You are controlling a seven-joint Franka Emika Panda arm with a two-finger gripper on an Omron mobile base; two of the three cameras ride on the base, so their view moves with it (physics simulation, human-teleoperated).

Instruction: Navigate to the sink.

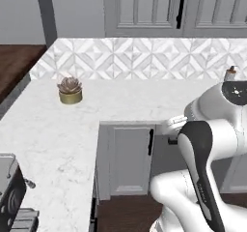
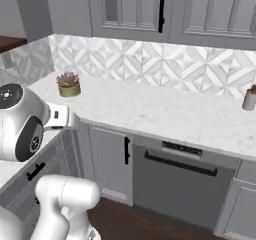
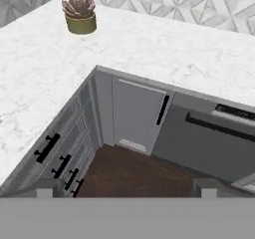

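Note:
The sink is out of view. I face the inner corner of an L-shaped white marble counter (image 1: 135,100). My arm is folded close in front of the base, with the hand held over the floor in front of the corner cabinets. In the hand view my gripper (image 3: 127,189) is open, its two fingertips (image 3: 46,188) far apart with nothing between them, looking down at the dark wood floor (image 3: 134,176) and the cabinet corner.
A succulent in a gold pot (image 1: 70,91) stands near the counter's corner. A small bottle (image 2: 249,98) stands at the far right by the patterned backsplash. A dishwasher (image 2: 180,176) sits under the right run of counter. A dark appliance (image 1: 12,197) stands on the left run.

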